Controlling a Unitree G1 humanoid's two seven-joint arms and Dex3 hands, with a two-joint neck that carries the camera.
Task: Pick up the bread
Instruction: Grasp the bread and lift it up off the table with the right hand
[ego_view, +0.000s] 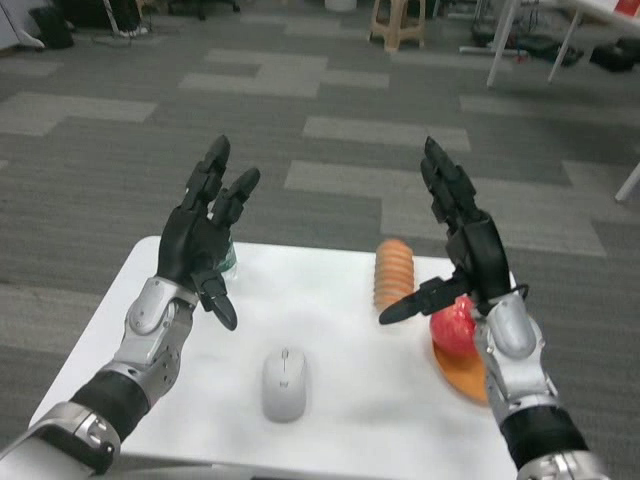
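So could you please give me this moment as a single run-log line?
left hand: open, raised | right hand: open, raised beside bread | bread: on table, not held | step: pre-grasp

Floor (330, 110): grey carpet tiles, lighter rectangular patches scattered. Beige plastic stool (398, 22) at top centre. White desk legs (505, 40) top right, dark cables beside. Black bin (52, 25) top left.

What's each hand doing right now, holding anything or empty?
Left hand: open, fingers spread, holding nothing, raised over the table's far left.
Right hand: open, holding nothing, raised just right of the bread.
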